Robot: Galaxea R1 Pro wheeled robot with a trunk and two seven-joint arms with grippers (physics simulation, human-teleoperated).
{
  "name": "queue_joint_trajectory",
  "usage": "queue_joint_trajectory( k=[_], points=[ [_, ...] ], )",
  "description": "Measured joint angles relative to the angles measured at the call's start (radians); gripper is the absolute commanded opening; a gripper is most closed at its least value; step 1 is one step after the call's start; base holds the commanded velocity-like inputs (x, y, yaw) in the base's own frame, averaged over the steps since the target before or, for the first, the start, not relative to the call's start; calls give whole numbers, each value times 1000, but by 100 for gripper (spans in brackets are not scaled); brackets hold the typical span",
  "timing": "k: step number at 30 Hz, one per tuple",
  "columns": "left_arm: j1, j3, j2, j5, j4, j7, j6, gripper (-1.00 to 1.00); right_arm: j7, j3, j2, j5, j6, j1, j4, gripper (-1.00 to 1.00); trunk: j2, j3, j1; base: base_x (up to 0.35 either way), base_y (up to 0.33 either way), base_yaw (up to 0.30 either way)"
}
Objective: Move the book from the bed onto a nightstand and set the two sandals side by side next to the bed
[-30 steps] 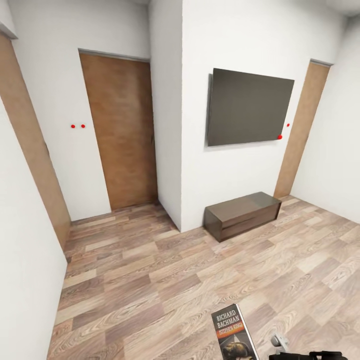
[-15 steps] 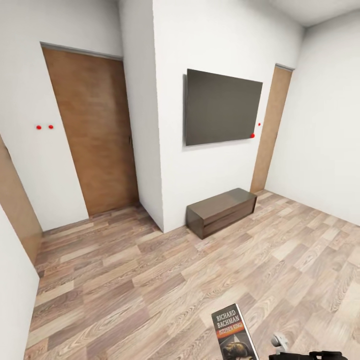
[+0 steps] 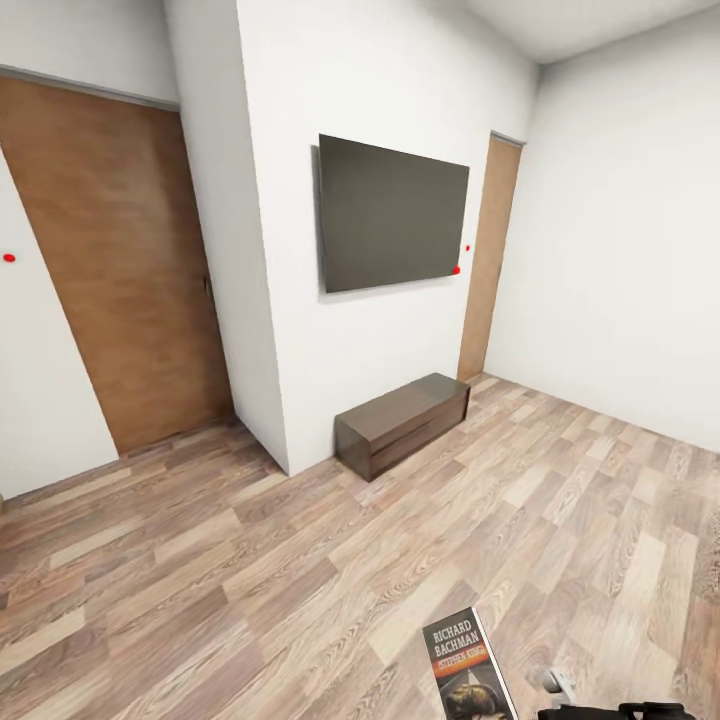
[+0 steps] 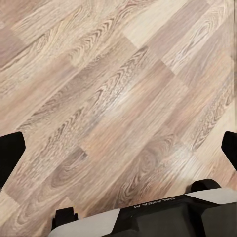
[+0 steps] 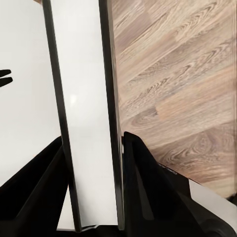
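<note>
Carrying the book (image 3: 468, 668) upright above the floor (image 3: 300, 560), the right gripper (image 5: 91, 197) has its jaws clenched on the lower edge. Thick and stiff, it seems best pinched near the spine. Left gripper (image 4: 118, 153) jaws hang released.

A wood-plank floor (image 3: 300, 560) in mixed brown and tan tones runs across the room, its boards laid on a diagonal in the head view. A long, low dark-brown bench (image 3: 403, 424) stands directly on it, set against the white wall below a wall-mounted screen, its glossy top bare. The boards reach two brown doors, one at either side of the wall. Both wrist views look down on the same grained planks (image 4: 118, 98).
</note>
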Motion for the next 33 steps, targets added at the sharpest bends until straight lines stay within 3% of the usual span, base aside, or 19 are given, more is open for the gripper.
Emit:
queue_joint_trajectory(
  k=[16, 33],
  points=[
    [0, 0, 0, 0, 0, 0, 0, 100, -1, 0, 1, -1, 0, 0, 0, -100, 0, 0, 0, 137, 0, -282],
    [0, 0, 0, 0, 0, 0, 0, 100, 0, 0, 0, -1, 0, 0, 0, -100, 0, 0, 0, 10, 0, -282]
  ],
)
